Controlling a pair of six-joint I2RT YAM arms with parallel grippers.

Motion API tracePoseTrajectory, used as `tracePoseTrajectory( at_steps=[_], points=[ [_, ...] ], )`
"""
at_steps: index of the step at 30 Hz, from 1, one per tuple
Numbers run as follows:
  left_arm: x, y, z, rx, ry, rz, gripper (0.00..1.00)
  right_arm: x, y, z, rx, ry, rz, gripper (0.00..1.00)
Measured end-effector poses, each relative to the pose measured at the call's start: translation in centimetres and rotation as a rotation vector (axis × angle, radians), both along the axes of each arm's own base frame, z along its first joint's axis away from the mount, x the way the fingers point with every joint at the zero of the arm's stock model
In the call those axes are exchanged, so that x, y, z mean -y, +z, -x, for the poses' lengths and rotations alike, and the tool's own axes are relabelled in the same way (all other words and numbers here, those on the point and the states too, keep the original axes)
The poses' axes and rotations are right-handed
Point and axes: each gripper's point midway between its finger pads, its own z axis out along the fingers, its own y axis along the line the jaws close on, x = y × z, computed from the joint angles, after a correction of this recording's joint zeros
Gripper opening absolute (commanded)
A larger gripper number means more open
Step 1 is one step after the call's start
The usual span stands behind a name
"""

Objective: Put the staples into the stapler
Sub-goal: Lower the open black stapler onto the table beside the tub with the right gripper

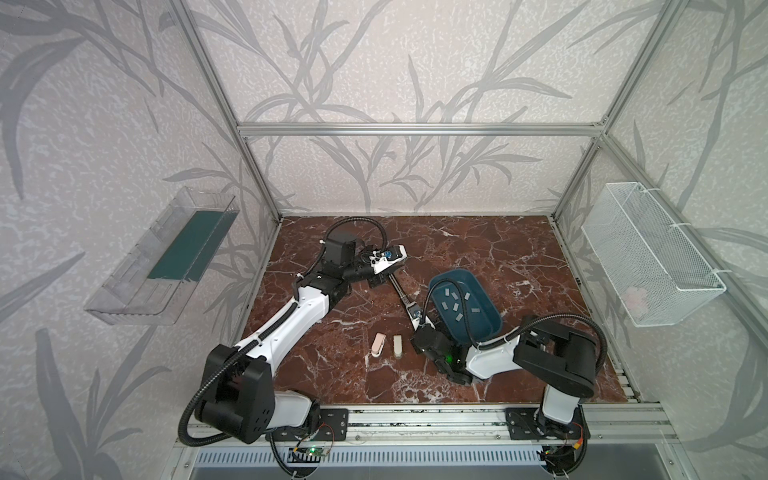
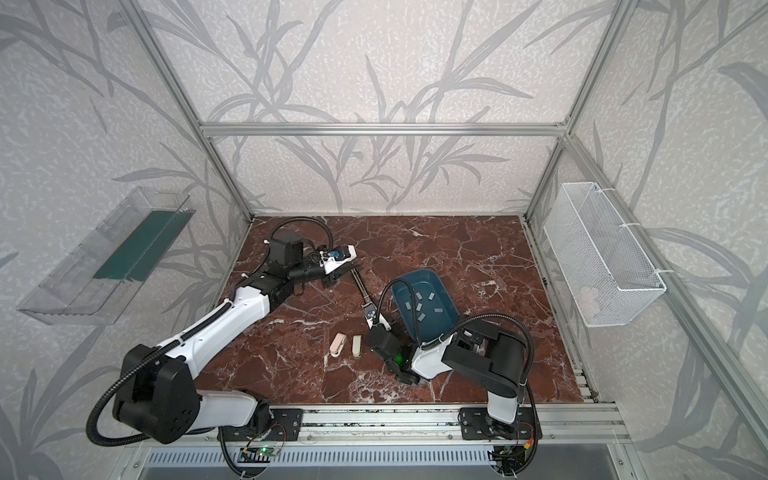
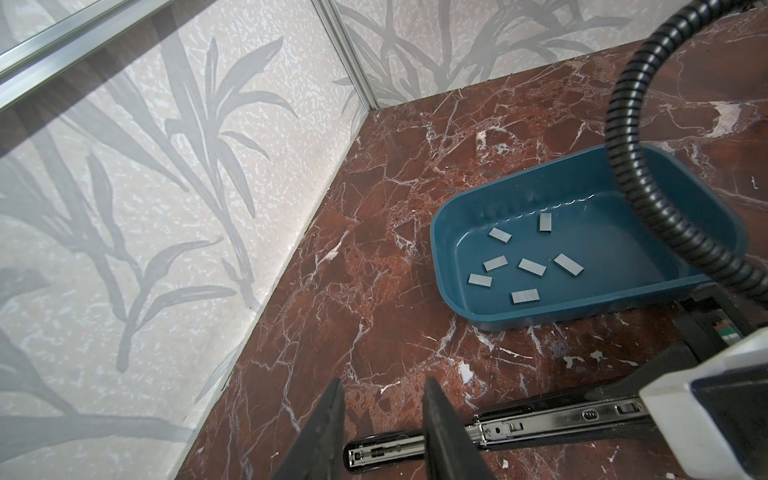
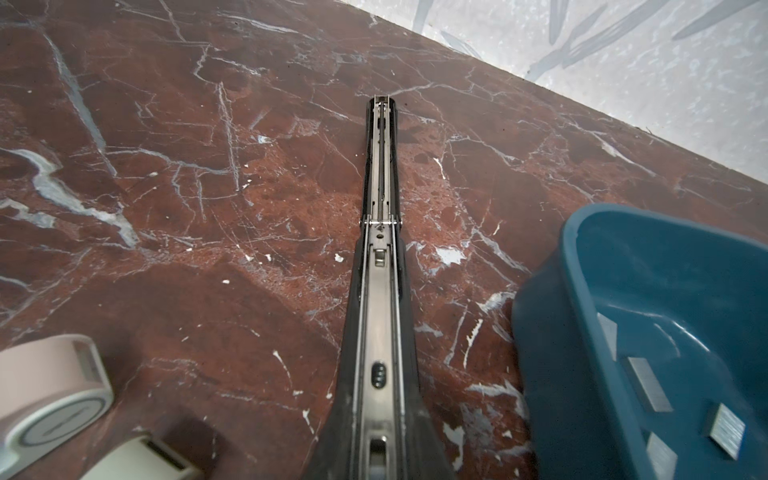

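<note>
The black stapler point(image 1: 400, 293) point(image 2: 360, 286) lies folded open on the marble table, its metal channel facing up point(image 4: 380, 187). My right gripper point(image 1: 417, 322) point(image 4: 380, 457) is shut on its near end. My left gripper point(image 1: 388, 276) point(image 3: 384, 380) hovers over the far end point(image 3: 374, 451) with its fingers apart; one finger crosses in front of the channel, and nothing is held. Several small grey staples point(image 1: 457, 301) point(image 3: 532, 266) point(image 4: 648, 382) lie loose in a blue tray point(image 1: 478, 328) point(image 3: 582, 195) just right of the stapler.
A pink point(image 1: 377, 344) and a cream point(image 1: 397, 347) small object lie on the table in front of the stapler, close to my right gripper. A clear bin point(image 1: 166, 257) hangs on the left wall, and a white wire basket point(image 1: 648, 257) on the right wall.
</note>
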Motion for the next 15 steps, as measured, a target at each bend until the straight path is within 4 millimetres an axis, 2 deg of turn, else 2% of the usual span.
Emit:
tracePoseTrajectory(
  at_steps=[3, 5, 8, 11, 15],
  points=[
    [-0.2, 0.0, -0.1, 0.000, 0.006, 0.000, 0.35, 0.0, 0.0, -0.1, 0.004, -0.010, -0.004, 0.38],
    [-0.4, 0.0, -0.2, 0.003, 0.008, -0.001, 0.37, 0.2, 0.2, -0.3, 0.013, -0.023, -0.003, 0.46],
    [-0.6, 0.0, -0.3, 0.015, 0.003, -0.010, 0.42, 0.4, 0.8, -0.5, 0.029, -0.036, -0.011, 0.51],
    [-0.5, -0.3, 0.1, 0.036, -0.027, -0.033, 0.45, 0.2, 2.4, -0.5, 0.045, -0.034, -0.045, 0.55],
    [-0.3, -1.7, 1.2, 0.061, -0.109, -0.083, 0.53, 0.3, 6.3, -0.3, 0.077, -0.021, -0.108, 0.61]
  ],
)
